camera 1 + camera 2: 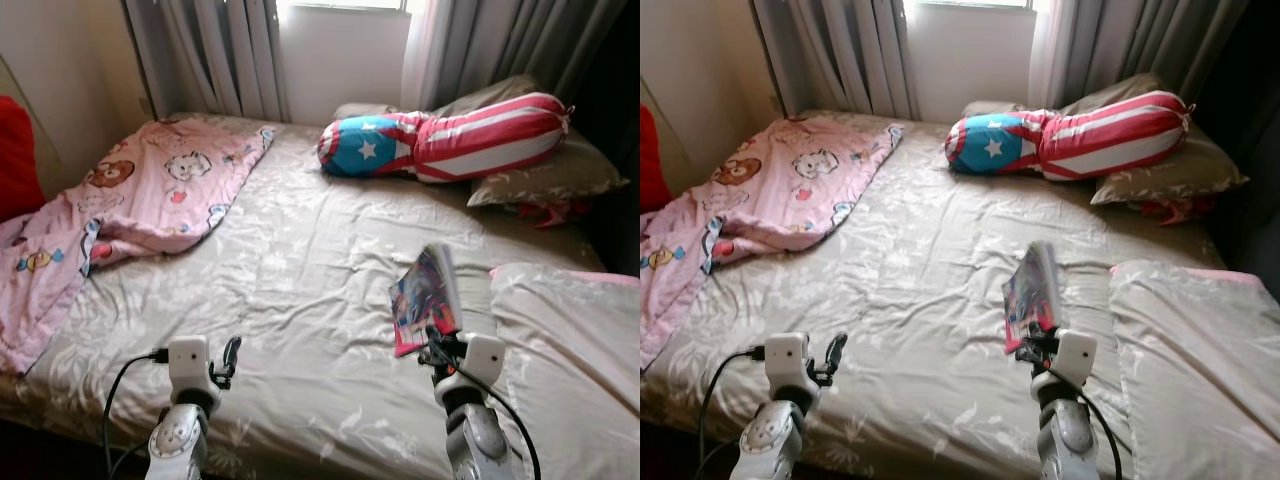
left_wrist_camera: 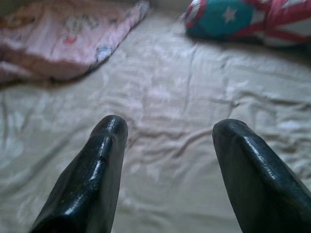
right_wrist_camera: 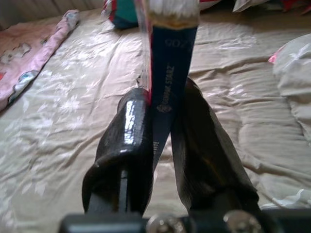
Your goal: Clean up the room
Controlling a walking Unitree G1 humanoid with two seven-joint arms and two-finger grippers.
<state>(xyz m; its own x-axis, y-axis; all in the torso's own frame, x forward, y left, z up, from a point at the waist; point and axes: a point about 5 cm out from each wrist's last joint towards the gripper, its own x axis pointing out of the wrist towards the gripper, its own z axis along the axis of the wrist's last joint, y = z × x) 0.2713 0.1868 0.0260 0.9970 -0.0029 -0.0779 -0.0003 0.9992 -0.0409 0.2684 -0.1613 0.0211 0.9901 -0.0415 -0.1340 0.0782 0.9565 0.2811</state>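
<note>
Right gripper (image 3: 163, 121) is clamped on 1 thin book (image 1: 426, 295), both fingers pressed on its lower edge, book standing upright above the bed (image 1: 300, 260), near the bed's front right part. The right wrist view shows the book's dark blue spine with white print between the 2 black fingers (image 3: 125, 141). Left gripper (image 2: 167, 141) hangs over the front left of the bed, fingers spread wide with nothing between them, bare sheet under it.

Around: 1 pink cartoon-print blanket (image 1: 150, 190) bunched on the back left corner, one end trailing over the left edge of the bed. 1 long red-and-white striped bolster with a blue star end (image 1: 450, 135) lies across the head of the bed, resting on 1 beige patterned pillow (image 1: 550, 175) at back right. Something red and crumpled (image 1: 548, 212) pokes out just below that pillow; cannot tell what. 1 large pale folded blanket fills the front right, just beside the book and right arm. 1 red object (image 1: 18, 150) stands off the left edge, against the wall. Grey curtains (image 1: 215, 55) and a window sit behind the head.

The middle of the bed is wrinkled open sheet between pink blanket, bolster and pale blanket. The front edge of the bed runs just below both wrists.
</note>
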